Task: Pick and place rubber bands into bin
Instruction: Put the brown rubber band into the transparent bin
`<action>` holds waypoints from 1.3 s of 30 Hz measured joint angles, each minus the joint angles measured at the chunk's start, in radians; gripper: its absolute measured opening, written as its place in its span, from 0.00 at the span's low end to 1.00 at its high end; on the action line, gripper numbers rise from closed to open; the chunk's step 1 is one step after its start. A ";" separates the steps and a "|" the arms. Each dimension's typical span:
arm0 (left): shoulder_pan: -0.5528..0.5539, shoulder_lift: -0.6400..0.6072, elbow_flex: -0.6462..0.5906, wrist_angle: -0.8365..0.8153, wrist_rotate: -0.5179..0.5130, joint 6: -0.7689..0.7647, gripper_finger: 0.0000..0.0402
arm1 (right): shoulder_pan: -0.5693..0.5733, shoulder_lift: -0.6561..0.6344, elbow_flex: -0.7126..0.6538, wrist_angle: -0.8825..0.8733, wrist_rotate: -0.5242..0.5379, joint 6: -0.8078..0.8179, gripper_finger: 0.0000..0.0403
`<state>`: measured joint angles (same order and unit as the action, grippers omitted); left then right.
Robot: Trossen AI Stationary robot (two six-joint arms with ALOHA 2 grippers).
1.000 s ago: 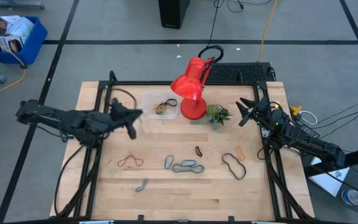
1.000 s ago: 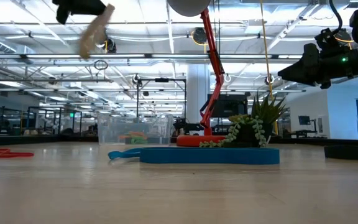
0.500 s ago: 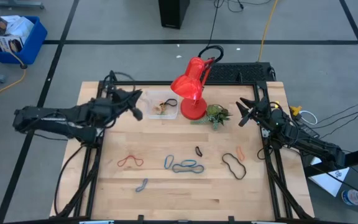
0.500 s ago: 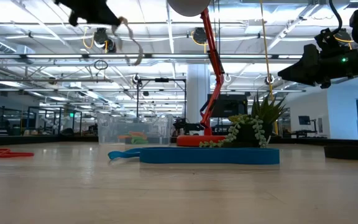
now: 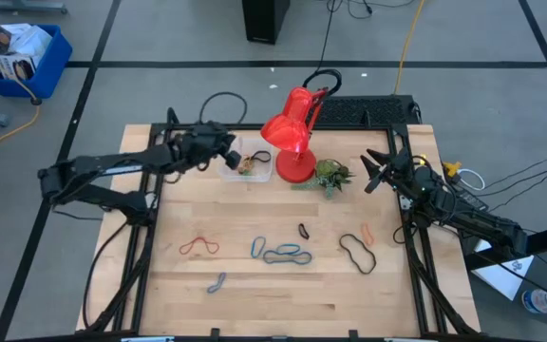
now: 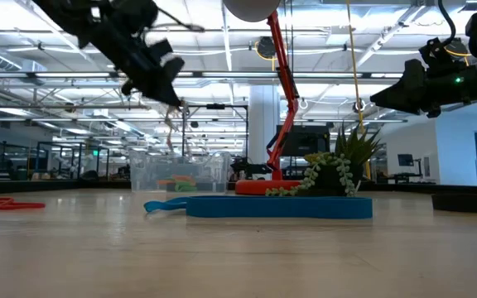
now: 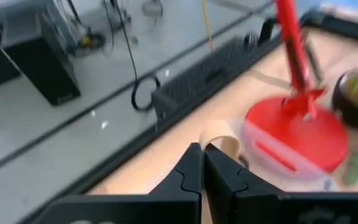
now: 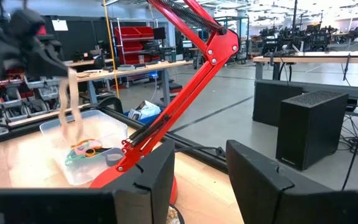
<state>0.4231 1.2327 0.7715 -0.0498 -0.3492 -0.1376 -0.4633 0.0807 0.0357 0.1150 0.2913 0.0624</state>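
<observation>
Tan band [image 7: 221, 138] pinched in left pincer [image 7: 202, 163] — above bin [image 5: 257, 172].

Left arm: stretched from the desk's left edge toward the far side, raised well above the surface. Left hand [image 5: 228, 150]: fingers [image 7: 190, 169] pressed together, pinching a tan rubber band [image 7: 223, 138] that dangles below it. Right arm: folded at the desk's right edge, raised, waiting. Right hand [image 5: 372, 171]: fingers [image 8: 151, 175] partly open, holding nothing.
</observation>
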 joint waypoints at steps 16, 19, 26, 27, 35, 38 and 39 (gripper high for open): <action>0.034 0.338 0.000 0.004 0.030 -0.083 0.04 | 0.000 0.000 0.000 0.000 0.000 -0.023 0.35; 0.034 0.370 0.000 0.003 0.085 -0.087 0.02 | 0.000 0.000 0.000 0.000 0.000 -0.023 0.35; 0.033 0.398 0.001 0.019 0.113 -0.104 0.07 | 0.000 0.000 0.000 -0.001 0.000 -0.023 0.35; 0.033 0.398 0.001 0.023 0.114 -0.104 0.08 | 0.000 0.001 0.000 -0.001 0.000 -0.023 0.35; 0.031 0.398 0.001 0.060 0.116 -0.108 0.10 | 0.000 0.002 0.000 -0.002 0.000 -0.023 0.35; 0.031 0.398 0.001 0.077 0.111 -0.110 0.10 | 0.000 0.002 0.000 -0.002 0.000 -0.023 0.35; 0.031 0.398 0.001 0.080 0.110 -0.110 0.11 | 0.000 0.002 0.000 -0.002 0.000 -0.022 0.35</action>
<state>0.4541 1.6310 0.7723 0.0307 -0.2390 -0.2478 -0.4633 0.0822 0.0356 0.1133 0.2913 0.0400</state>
